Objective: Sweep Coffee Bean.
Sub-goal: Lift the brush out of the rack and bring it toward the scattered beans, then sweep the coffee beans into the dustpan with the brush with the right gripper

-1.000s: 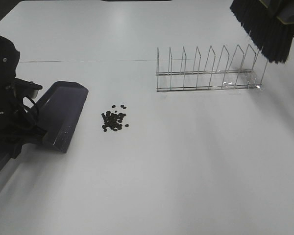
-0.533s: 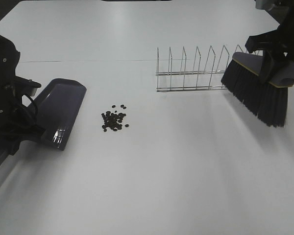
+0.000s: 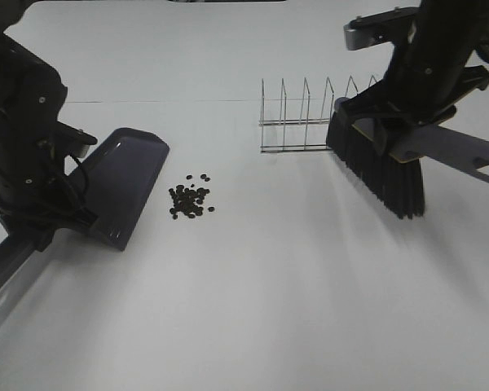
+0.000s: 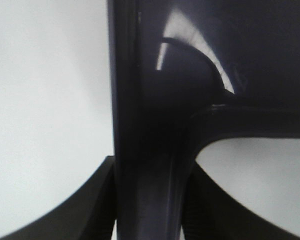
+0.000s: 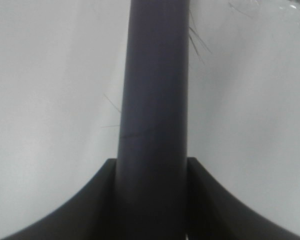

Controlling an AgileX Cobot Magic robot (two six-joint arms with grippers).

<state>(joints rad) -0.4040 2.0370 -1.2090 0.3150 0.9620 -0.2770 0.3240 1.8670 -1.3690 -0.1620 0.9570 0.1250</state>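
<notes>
A loose cluster of tiny dark coffee beans (image 3: 190,199) lies on the white table (image 3: 253,309). The purple dustpan (image 3: 126,187) rests just to their left, its open lip facing them with a small gap between. My left gripper (image 3: 42,232) is shut on the dustpan's handle (image 4: 150,165), as the left wrist view shows (image 4: 150,220). My right gripper (image 3: 407,122) is shut on the brush handle (image 5: 155,100), seen in the right wrist view (image 5: 151,215). The brush's black bristles (image 3: 383,171) hang at table level far to the right of the beans.
A clear wire rack (image 3: 306,122) with several upright dividers stands at the back right, just behind and left of the brush. The brush handle's free end (image 3: 473,159) points right. A thin seam (image 3: 147,102) crosses the table behind the dustpan.
The right arm has brought the brush down and leftward, from high at the back right corner to in front of the rack. The left arm has shifted the dustpan right, toward the beans.
</notes>
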